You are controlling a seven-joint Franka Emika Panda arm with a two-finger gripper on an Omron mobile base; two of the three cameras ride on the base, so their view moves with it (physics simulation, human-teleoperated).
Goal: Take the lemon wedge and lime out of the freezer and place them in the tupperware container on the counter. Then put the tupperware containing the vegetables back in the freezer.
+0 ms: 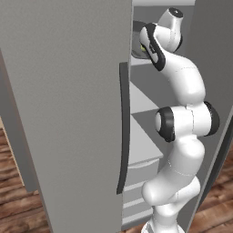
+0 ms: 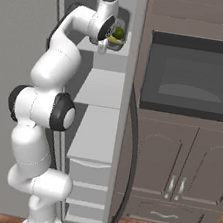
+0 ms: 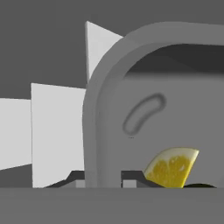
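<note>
The freezer (image 2: 22,44) stands open and my arm reaches up to its top shelf. There my gripper (image 2: 105,41) is shut on the near wall of the grey tupperware container (image 2: 120,40). Inside the tub lie the green lime (image 2: 118,32) and the yellow lemon wedge (image 2: 113,39). In the hand view the tub's wall (image 3: 131,109) rises between my two fingertips (image 3: 131,176), and the lemon wedge (image 3: 173,168) lies on its floor at the lower right. From the left base view the tub (image 1: 137,51) is mostly hidden behind my hand. Whether it rests on the shelf I cannot tell.
The open freezer door (image 1: 63,113) with its dark bar handle (image 1: 123,127) stands close on the left. Lower shelves (image 2: 102,89) and white drawers (image 2: 91,174) lie under the arm. A dark built-in oven (image 2: 194,75) and brown cabinets (image 2: 175,173) stand right of the freezer.
</note>
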